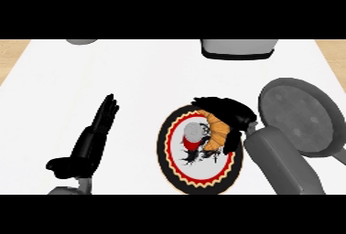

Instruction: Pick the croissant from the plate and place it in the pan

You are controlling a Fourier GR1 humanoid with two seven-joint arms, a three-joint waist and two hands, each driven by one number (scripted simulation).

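On the white counter, your right hand curls round the croissant on the patterned plate. The grey pan sits just right; your left hand rests flat, fingers straight.

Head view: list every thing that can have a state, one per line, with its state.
croissant: on the plate, right hand's fingers curled over it, not visibly lifted.
plate: flat on the counter, left of the pan.
pan: on the counter, nothing inside.
right hand: curled round the croissant's upper end.
left hand: open, fingers straight, resting at the view's left, holding nothing.
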